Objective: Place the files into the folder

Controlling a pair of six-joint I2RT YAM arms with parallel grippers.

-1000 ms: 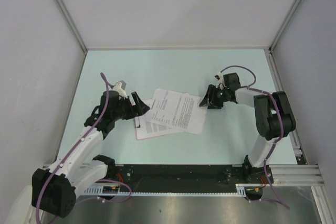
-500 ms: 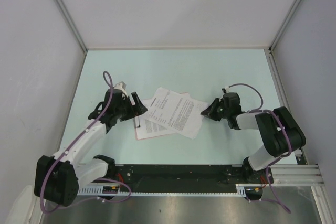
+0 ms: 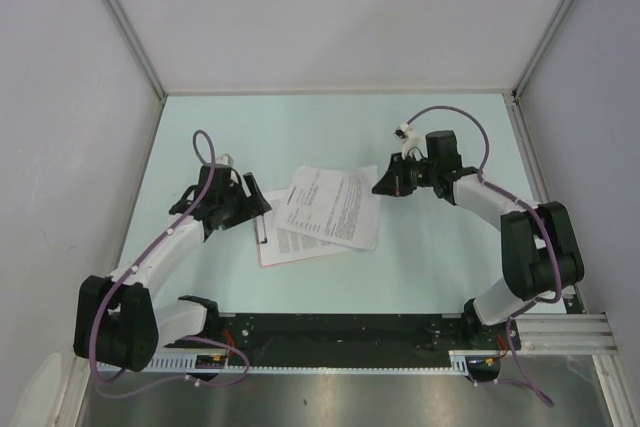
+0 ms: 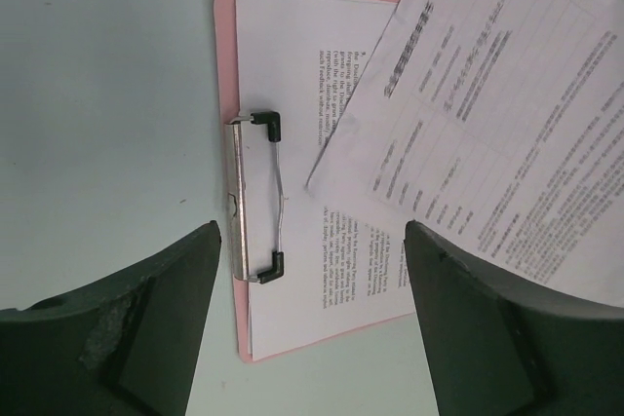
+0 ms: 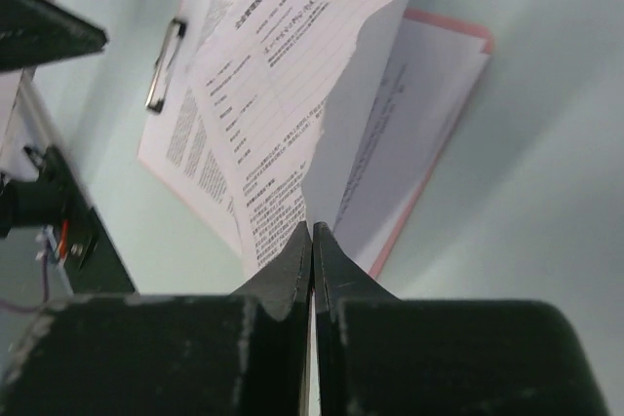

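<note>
The pink folder [image 4: 225,94] lies flat on the pale surface [image 4: 107,94] in front of the left arm. Most of its face is covered, so only a thin rim shows along its edges. Its metal clip [image 4: 235,197] sits at the short end nearest the left tool [image 4: 312,241], whose fingers [image 4: 146,328] stand wide apart above that end, holding nothing. The files [image 3: 325,212] rest on the folder. A lower sheet [image 4: 292,65] lies roughly square to it, and the top sheet [image 5: 283,75] lies skewed across it, running off the wrist view's right edge. The right tool [image 5: 312,233] is closed on the right edge of the top sheet, which rises and curls toward it. The pinch itself is hidden behind the dark fingertips [image 5: 278,275]. The print is too small to read from above.
</note>
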